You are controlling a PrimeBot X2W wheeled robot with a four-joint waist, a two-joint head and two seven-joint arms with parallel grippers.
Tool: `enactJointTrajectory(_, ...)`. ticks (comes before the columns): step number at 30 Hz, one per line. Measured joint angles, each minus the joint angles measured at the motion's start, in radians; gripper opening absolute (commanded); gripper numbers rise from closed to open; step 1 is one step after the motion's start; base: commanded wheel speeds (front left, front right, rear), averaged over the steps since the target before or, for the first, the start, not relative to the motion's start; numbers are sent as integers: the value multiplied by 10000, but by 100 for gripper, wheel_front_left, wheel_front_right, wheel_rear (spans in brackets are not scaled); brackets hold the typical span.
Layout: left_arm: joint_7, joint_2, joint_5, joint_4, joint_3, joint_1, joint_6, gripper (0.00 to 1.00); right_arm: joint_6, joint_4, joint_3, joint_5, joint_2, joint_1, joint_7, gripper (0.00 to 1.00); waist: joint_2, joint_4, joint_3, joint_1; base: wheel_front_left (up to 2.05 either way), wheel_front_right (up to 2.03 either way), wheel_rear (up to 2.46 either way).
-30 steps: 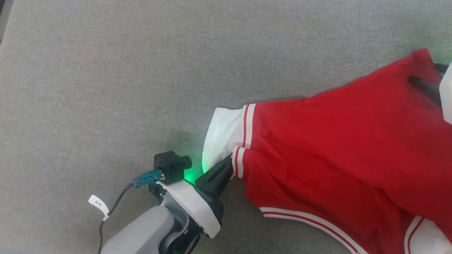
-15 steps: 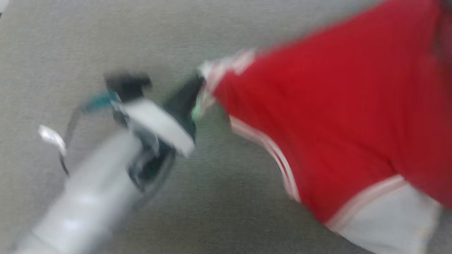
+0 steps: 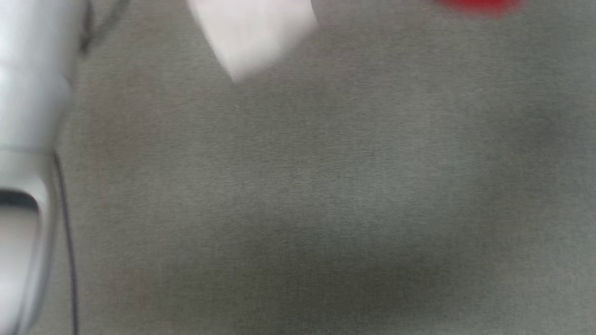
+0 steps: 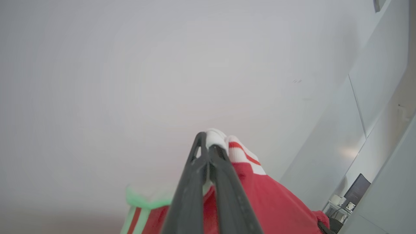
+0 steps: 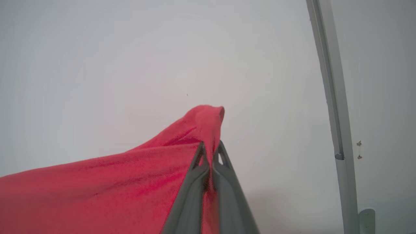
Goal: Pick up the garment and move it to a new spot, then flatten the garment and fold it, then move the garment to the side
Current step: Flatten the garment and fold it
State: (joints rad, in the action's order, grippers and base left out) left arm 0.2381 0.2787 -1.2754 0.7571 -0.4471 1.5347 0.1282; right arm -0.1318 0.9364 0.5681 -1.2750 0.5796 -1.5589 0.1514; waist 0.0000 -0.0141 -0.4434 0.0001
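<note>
The garment (image 4: 260,198) is bright red with white, red-striped sleeve ends. In the left wrist view my left gripper (image 4: 205,144) is shut on a white sleeve end, which pokes out past the fingertips. In the right wrist view my right gripper (image 5: 210,150) is shut on a red fold of the garment (image 5: 130,182), which bunches up above the tips and hangs away to the left. The blurred head view has a white corner of the garment (image 3: 256,37) and a red bit of it at the top edge, above the grey cloth surface (image 3: 298,195). My pale left forearm (image 3: 28,93) crosses that view's left side.
Both wrist views look towards a pale wall. A grey vertical post (image 5: 334,107) stands at the right of the right wrist view. White panels (image 4: 373,107) and a dark monitor (image 4: 357,188) show at the right of the left wrist view.
Over the last second the right gripper has shut on the red cloth. The head view has swung and blurred; the garment, then spread across the grey surface, now shows just at the top edge.
</note>
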Motion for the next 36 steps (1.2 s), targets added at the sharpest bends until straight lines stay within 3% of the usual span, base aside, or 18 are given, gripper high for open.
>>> enactJointTrajectory(4,-2,-77,119,715,4,1012,0,0,0,355,-109,-8,-197,-564,261,0,0,-198,16,0,0,0,0)
enactJointTrajectory(8,8,-107,-222,487,-119,724,10,0,0,339,165,-69,-222,-257,52,0,0,-172,88,0,0,0,0)
enactJointTrajectory(14,-69,190,-1112,-1331,-662,-2551,8,0,10,-573,811,-604,-98,2202,-637,0,0,-60,386,0,0,0,0)
enactJointTrajectory(22,196,897,-1693,-3542,-1003,-7284,8,0,10,-2729,1411,-1379,867,5791,-665,0,0,156,695,0,0,0,0)
enactJointTrajectory(30,232,1801,-1666,-6134,-1707,-10600,8,0,12,-4805,1534,-2460,2140,8883,-756,0,0,214,1168,0,0,0,0)
enactJointTrajectory(36,232,2322,-1379,-7216,-1824,-12305,8,0,10,-5929,1636,-2869,2966,10325,-872,0,0,225,1416,0,0,0,0)
